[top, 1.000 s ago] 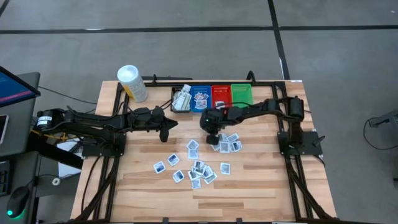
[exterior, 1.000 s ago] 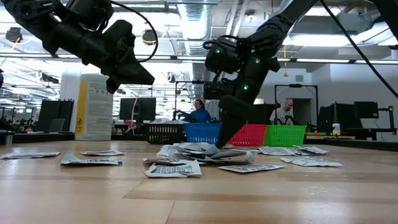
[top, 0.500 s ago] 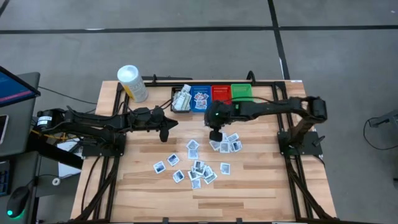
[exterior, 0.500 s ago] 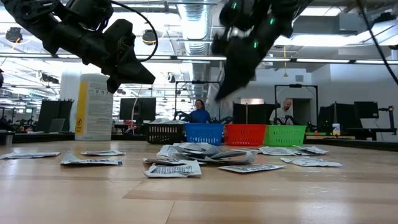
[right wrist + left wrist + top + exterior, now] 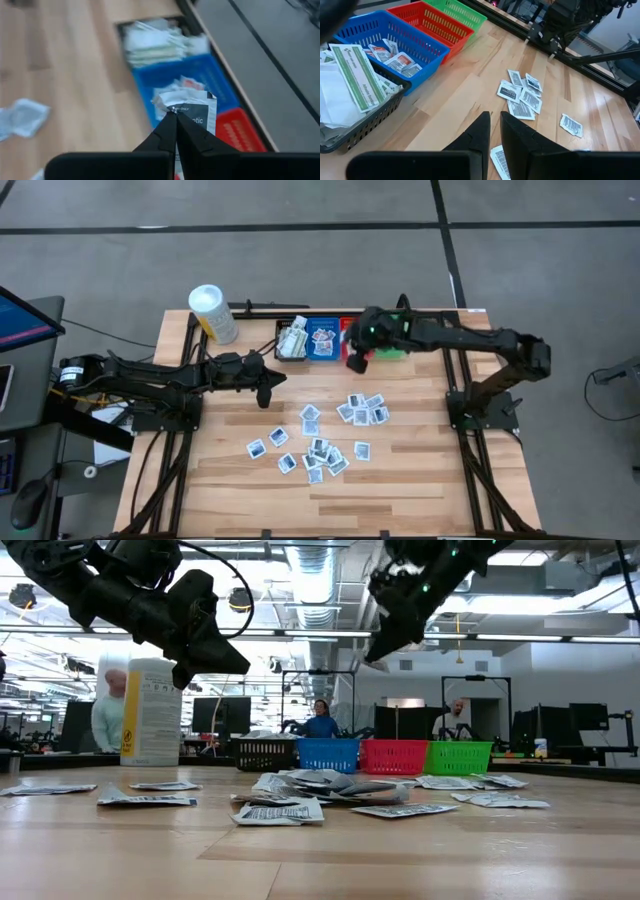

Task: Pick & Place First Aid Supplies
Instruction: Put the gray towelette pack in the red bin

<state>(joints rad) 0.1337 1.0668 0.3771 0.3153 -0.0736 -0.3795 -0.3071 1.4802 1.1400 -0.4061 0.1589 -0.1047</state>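
Black-and-white packet: a small flat sachet (image 5: 192, 111) with a dark printed face is pinched by its crumpled edge in the right gripper (image 5: 174, 116), jaws pressed together on it, carried in the air over the row of bins at the far edge of the counter.
Where it hangs: in the high view the right gripper (image 5: 357, 360) sits about over the seam between the blue plastic bin (image 5: 322, 338) and the red plastic bin (image 5: 356, 332).
Doing the drop well: the jaws should probably be centred over one bin before being spread, and lowered a bit, since a light sachet can flutter onto a rim or into the neighbouring bin.
Rest of the supplies: the loose white and pale blue packets (image 5: 318, 448) are scattered mid-counter on the wooden counter (image 5: 420, 470); more already lie in the blue bin and the black mesh bin (image 5: 292, 341).
Left gripper: parked above the counter (image 5: 266, 392) near the black bin, jaws nearly together with a thin gap, nothing held.
Hard to tell: which bin is actually meant can't be read; the sachet's print is mostly cut off; the green plastic bin (image 5: 390, 330) is partly hidden by the right arm.
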